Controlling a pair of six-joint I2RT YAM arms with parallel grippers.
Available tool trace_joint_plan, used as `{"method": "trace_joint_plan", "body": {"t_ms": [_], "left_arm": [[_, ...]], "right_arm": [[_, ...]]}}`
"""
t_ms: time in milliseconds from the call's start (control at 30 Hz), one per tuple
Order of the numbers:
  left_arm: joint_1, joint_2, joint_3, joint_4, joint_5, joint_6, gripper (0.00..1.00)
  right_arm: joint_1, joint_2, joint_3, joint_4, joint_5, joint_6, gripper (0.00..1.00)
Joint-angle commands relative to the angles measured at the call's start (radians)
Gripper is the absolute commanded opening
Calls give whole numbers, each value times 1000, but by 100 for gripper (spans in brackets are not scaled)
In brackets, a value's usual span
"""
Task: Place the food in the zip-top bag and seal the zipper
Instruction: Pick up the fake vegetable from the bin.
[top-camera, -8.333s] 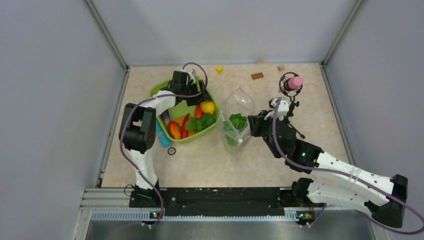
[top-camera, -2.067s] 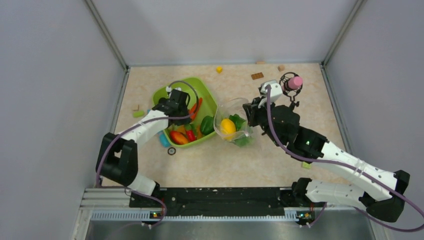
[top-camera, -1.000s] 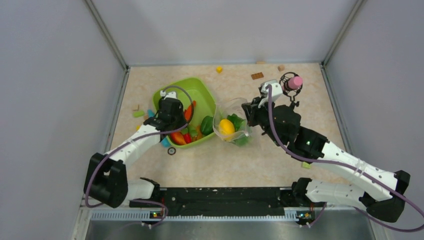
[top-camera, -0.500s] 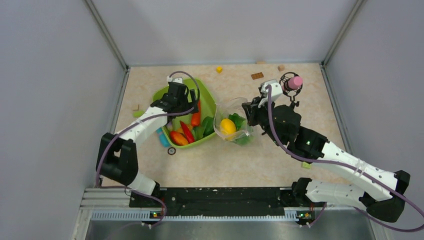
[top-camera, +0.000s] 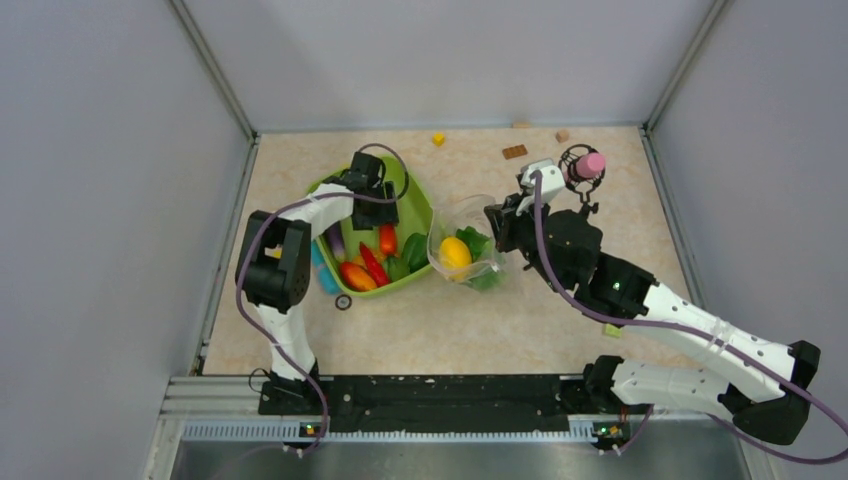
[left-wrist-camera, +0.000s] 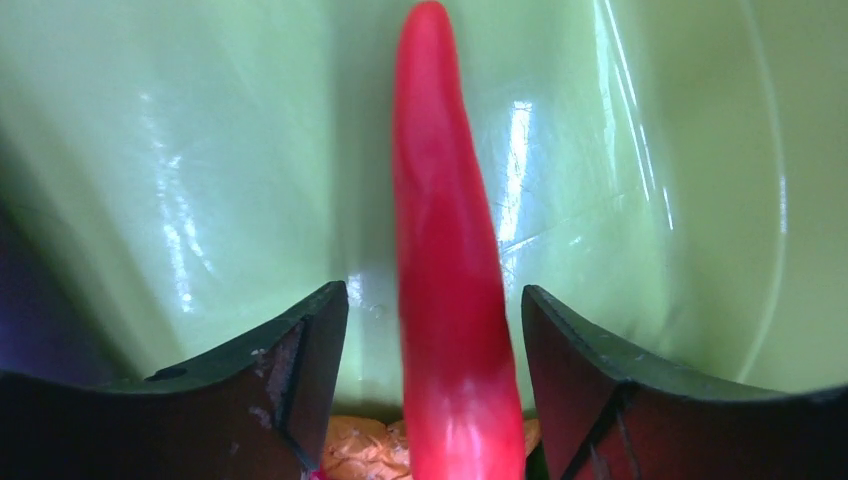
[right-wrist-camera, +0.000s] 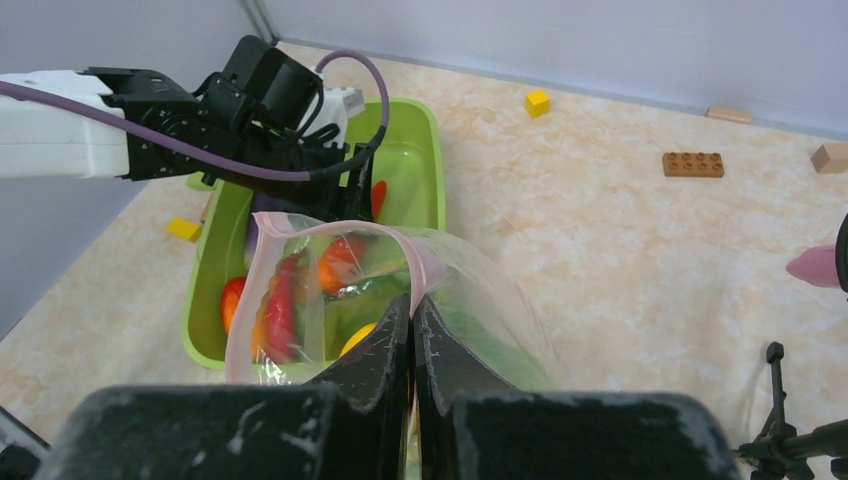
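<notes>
The clear zip-top bag (top-camera: 463, 250) stands open beside the lime-green tray (top-camera: 412, 192), with a yellow lemon (top-camera: 455, 252) and green food inside. My right gripper (right-wrist-camera: 413, 310) is shut on the bag's pinkish zipper (right-wrist-camera: 330, 224) rim and holds the mouth up. My left gripper (left-wrist-camera: 435, 310) is down in the tray (left-wrist-camera: 650, 150), open. A long red tapered food piece (left-wrist-camera: 445, 270) stands between its fingers with a gap on each side. More food lies in the tray: a red chilli (top-camera: 372, 262), a green pepper (top-camera: 413, 248), a purple eggplant (top-camera: 333, 240).
Loose blocks lie at the far side: a yellow one (top-camera: 438, 139), a brown brick (top-camera: 515, 152), a wooden one (top-camera: 563, 135). A black stand with a pink top (top-camera: 582, 165) is right behind the right wrist. A small ring (top-camera: 343, 302) lies near the tray. Grey walls enclose the table.
My left gripper has moved from the tray's near left toward its far right and its jaws have opened around the red piece. The right gripper and the bag have not moved.
</notes>
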Motion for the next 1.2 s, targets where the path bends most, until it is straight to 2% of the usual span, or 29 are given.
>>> {"method": "trace_joint_plan", "body": {"t_ms": [0, 100, 300, 333, 533, 833, 967, 1167], "left_arm": [[5, 42, 11, 13, 115, 12, 65], [7, 88, 36, 3, 153, -1, 50], [9, 64, 35, -2, 140, -16, 2], [10, 47, 33, -2, 134, -20, 0], [9, -81, 17, 25, 112, -52, 0], [-3, -427, -197, 223, 96, -102, 0], [-51, -644, -329, 349, 86, -86, 0], [-178, -980, -565, 632, 65, 0, 0]], "right_arm": [[-6, -5, 33, 86, 22, -22, 0], [-6, -4, 34, 85, 28, -24, 0], [-5, -6, 31, 86, 31, -24, 0], [-6, -6, 32, 87, 29, -23, 0], [-5, 9, 48, 51, 29, 10, 0], [-7, 24, 40, -24, 56, 118, 0], [-31, 41, 19, -67, 35, 195, 0], [-87, 62, 1, -84, -52, 292, 0]]}}
